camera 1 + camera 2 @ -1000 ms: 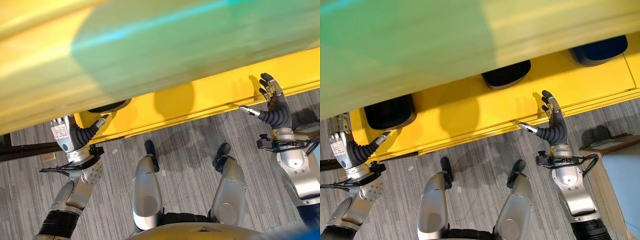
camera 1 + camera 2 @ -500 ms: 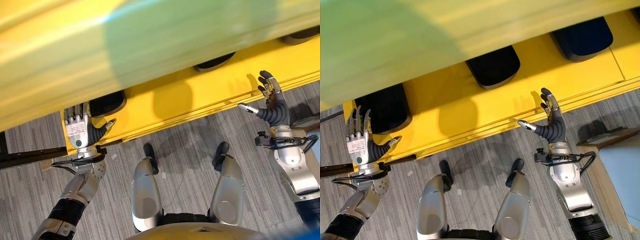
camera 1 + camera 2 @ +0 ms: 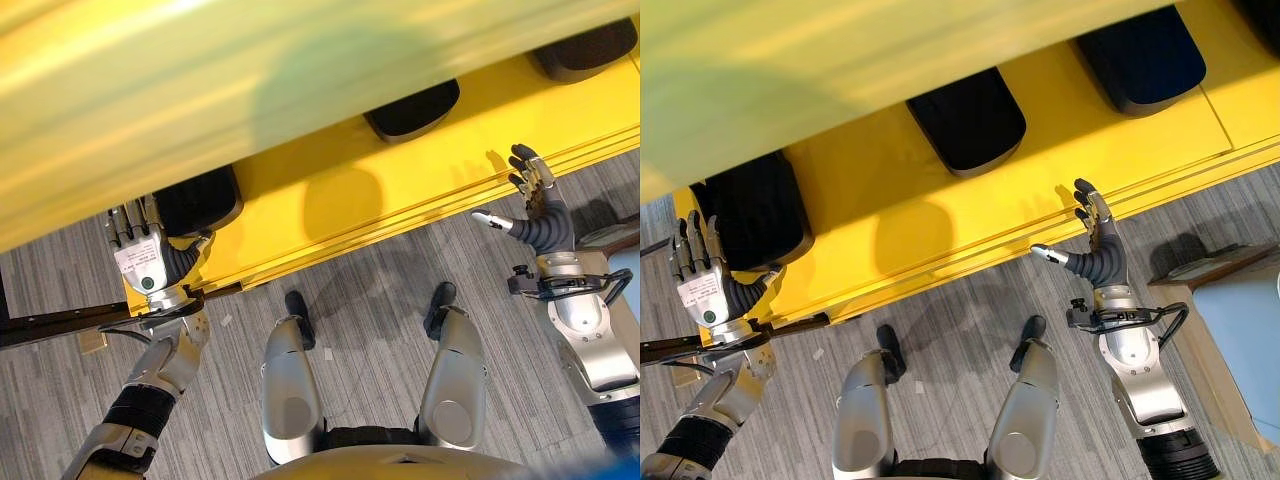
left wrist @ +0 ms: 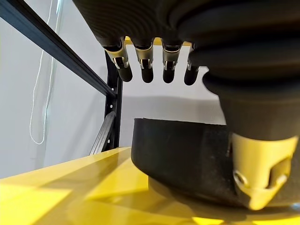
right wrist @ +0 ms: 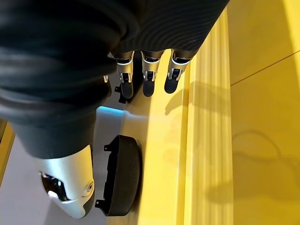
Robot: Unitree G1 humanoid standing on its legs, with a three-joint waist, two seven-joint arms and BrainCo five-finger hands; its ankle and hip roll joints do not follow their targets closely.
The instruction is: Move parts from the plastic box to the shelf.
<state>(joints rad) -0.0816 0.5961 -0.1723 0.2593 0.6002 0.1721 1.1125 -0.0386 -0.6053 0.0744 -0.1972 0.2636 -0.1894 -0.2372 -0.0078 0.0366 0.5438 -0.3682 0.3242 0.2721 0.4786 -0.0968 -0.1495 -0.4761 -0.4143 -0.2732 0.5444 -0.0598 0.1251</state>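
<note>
Parts (image 3: 965, 122) in black, shallow and tray-like with rounded corners, lie in a row on the yellow shelf (image 3: 900, 230), and neither hand holds one. Nearest, over the grey striped carpet floor (image 3: 950, 330), both forearms rise toward the shelf's front edge.

The left hand (image 3: 702, 285) stands at the shelf's left end with its back toward the head camera, wrist bent up, its fingers (image 3: 688, 243) straight and side by side, pointing away from the robot and reaching onto the near corner of the leftmost part (image 3: 750, 215). Its thumb juts out sideways toward the shelf edge. In the left wrist view the fingers (image 4: 146, 63) hang straight and empty above the dark rim of that part (image 4: 180, 161), not curled round it; whether they touch it cannot be told.

The right hand (image 3: 1095, 245) is raised at the shelf's front lip, between the middle part and the rightmost part (image 3: 1140, 58) but nearer than both and well apart from them. Its palm faces left, fingers extended upward and loosely together, thumb spread wide to the left. The right wrist view shows those fingers (image 5: 149, 75) straight with nothing between them, above the ribbed yellow edge of the shelf, with one black part (image 5: 123, 176) seen edge-on farther along.

Beyond the parts, a pale yellow upper board (image 3: 840, 60) overhangs the row.
</note>
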